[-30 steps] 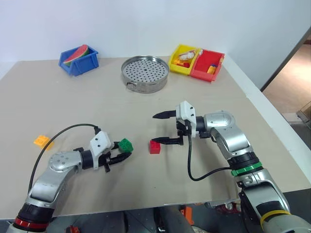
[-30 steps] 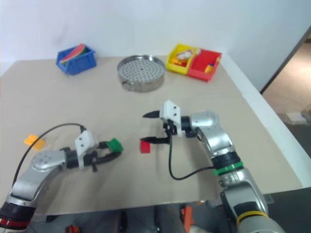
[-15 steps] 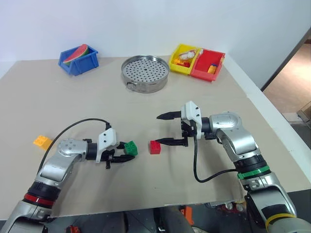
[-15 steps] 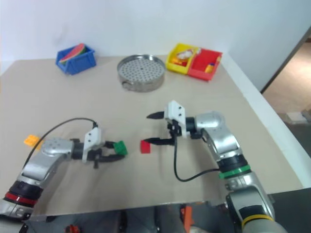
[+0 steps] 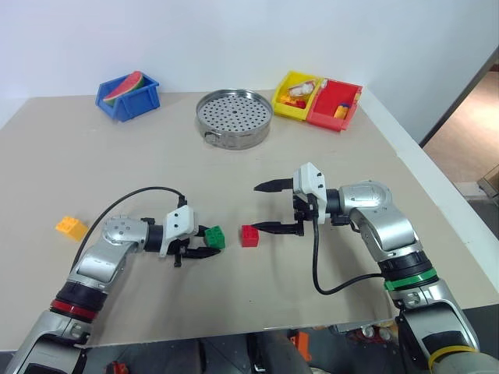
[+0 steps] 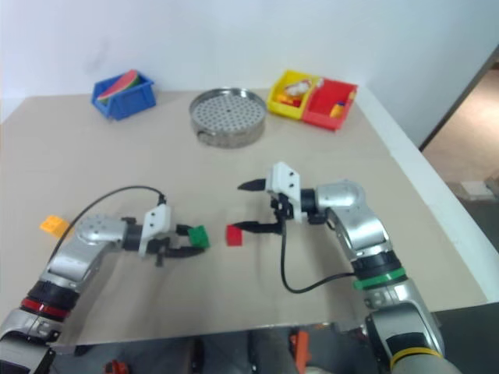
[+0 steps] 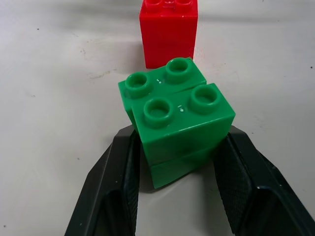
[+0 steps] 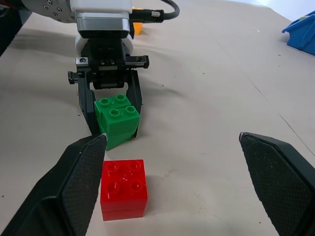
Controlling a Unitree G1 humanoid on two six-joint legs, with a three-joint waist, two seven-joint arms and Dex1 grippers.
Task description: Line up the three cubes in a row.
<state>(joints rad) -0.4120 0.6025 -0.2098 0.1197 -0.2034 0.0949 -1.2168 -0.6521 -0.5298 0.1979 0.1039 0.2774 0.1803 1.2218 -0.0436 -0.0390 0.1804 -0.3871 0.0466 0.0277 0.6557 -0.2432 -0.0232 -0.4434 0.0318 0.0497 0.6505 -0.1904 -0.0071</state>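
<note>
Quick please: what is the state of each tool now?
Left tool: closed on the green cube.
Right tool: open, holding nothing; the red cube sits by its lower finger.

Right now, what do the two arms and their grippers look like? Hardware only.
Both arms are silver-grey metal. Each gripper, left and right, has a white housing block and two black tapered fingers with textured pads. A black cable loops from each wrist. The right arm carries a green ring and a yellow band lower down; the left carries a red ring.
</note>
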